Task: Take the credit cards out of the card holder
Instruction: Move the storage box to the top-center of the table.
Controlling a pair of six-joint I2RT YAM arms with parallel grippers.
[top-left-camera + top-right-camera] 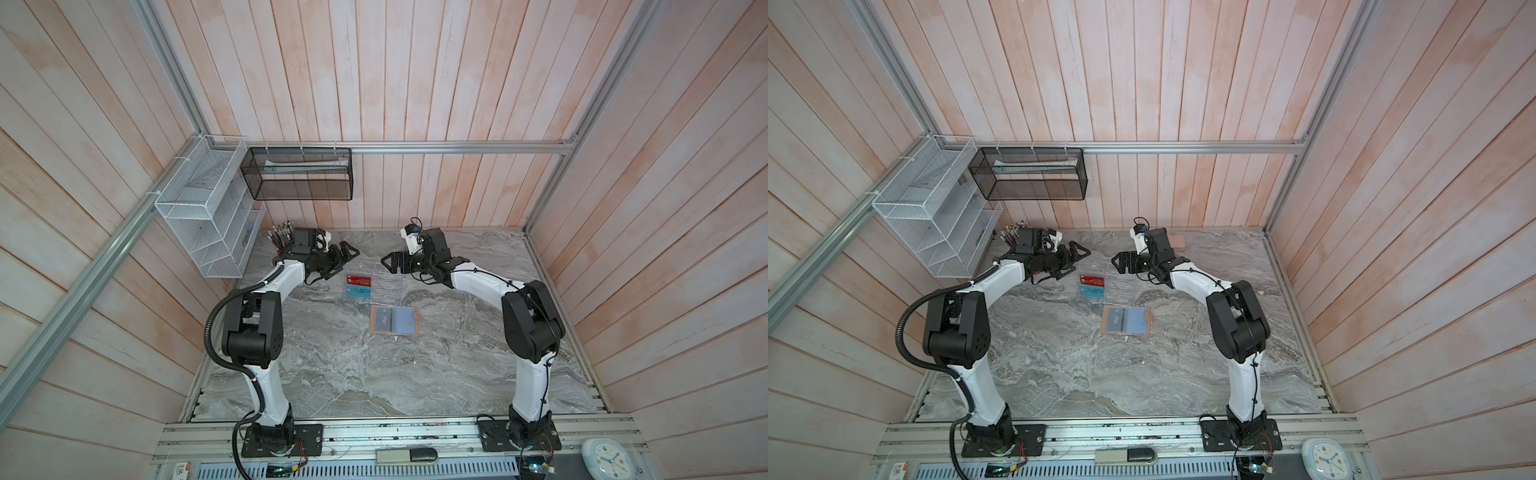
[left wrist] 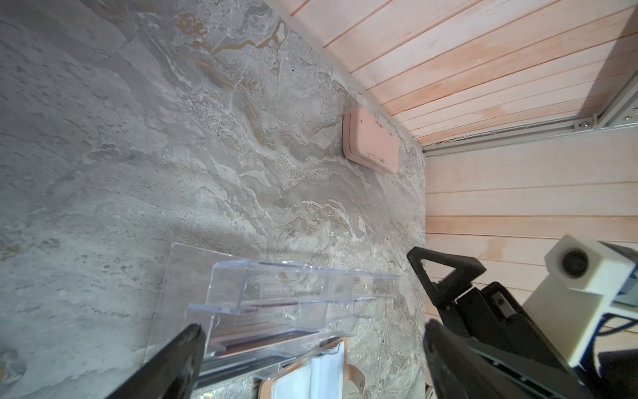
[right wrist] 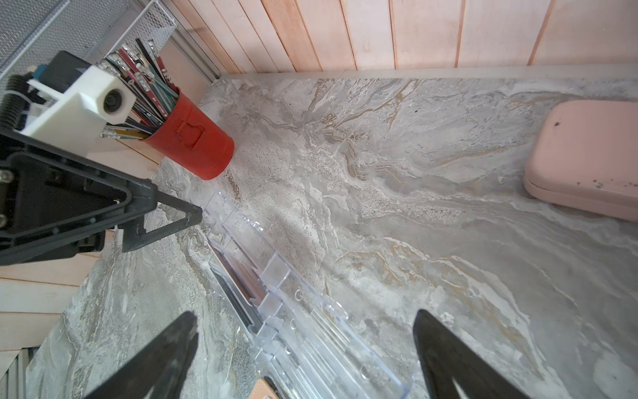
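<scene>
Both claws are wide open and hold nothing. The left claw [image 1: 343, 261] and right claw [image 1: 390, 264] hang above the tabletop [image 1: 353, 365] with tips facing each other, apart and touching nothing.

The clear rack [image 1: 386, 283] sits on the tabletop below the gap between them, and it shows past each claw's fingers in both wrist views. The red card [image 1: 359, 281] and teal card [image 1: 360, 292] stand in the rack's end on the left claw's side, just below that claw. The red card is nearer the claws, and the teal card is right beside it.

The holder [image 1: 406, 323] lies open and flat on the tabletop. It is farther from both claws than the rack, toward the arm bases, and about in line with the right claw. The black card [image 1: 387, 321], lettered "Vip", sits in the sleeve on the left claw's side.

The pink case [image 3: 587, 155] lies behind the right claw by the back wall. The red pen cup [image 3: 191, 138] stands behind the left claw in the corner.
</scene>
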